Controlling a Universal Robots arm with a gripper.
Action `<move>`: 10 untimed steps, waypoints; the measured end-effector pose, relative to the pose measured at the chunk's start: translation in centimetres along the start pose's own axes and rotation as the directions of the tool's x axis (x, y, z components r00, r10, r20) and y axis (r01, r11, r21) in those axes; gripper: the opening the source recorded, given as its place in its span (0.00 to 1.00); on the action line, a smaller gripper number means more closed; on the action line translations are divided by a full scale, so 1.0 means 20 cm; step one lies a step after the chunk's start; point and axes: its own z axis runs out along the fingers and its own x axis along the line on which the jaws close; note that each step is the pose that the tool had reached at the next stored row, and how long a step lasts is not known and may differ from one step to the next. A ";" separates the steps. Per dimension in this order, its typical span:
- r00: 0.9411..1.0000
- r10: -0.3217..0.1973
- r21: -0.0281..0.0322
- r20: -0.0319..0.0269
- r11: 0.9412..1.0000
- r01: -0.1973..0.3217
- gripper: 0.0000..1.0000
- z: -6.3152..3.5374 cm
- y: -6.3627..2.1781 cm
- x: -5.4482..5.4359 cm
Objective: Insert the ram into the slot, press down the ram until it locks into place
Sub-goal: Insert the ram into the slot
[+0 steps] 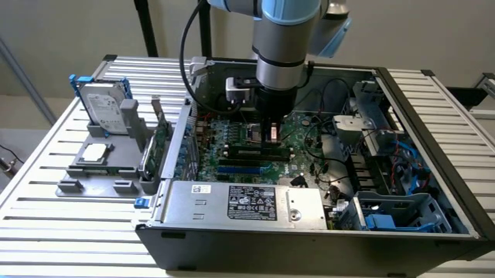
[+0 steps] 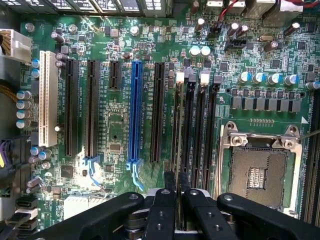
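Observation:
My gripper (image 1: 272, 139) reaches down into the open computer case, low over the motherboard (image 2: 120, 125). Its two black fingers (image 2: 169, 182) stand close together, shut on the ram (image 1: 272, 133), which shows as a pale-labelled piece between them in the exterior view. The wrist view has the ram edge-on, a thin line running away from the fingertips. It lies along the slot (image 2: 176, 120), the black memory socket nearest the expansion sockets. Three more such sockets (image 2: 200, 125) sit beside it, towards the processor socket (image 2: 257, 172). I cannot tell how deep the ram sits in the slot.
A blue socket (image 2: 134, 110) and several black expansion sockets (image 2: 91, 107) lie beside the memory sockets. The power supply (image 1: 247, 202) and drive cage (image 1: 402, 211) take up the case's near side. At the exterior view's left, a grey fixture (image 1: 77, 185) holds a hard drive (image 1: 104, 110) and a green card (image 1: 159, 145).

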 end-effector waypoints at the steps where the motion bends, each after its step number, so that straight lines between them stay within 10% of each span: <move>1: 1.000 0.000 0.000 0.000 1.000 0.000 0.13 0.001 0.000 0.00; 10: 1.000 0.000 0.000 0.003 1.000 0.000 0.22 -0.064 0.012 0.00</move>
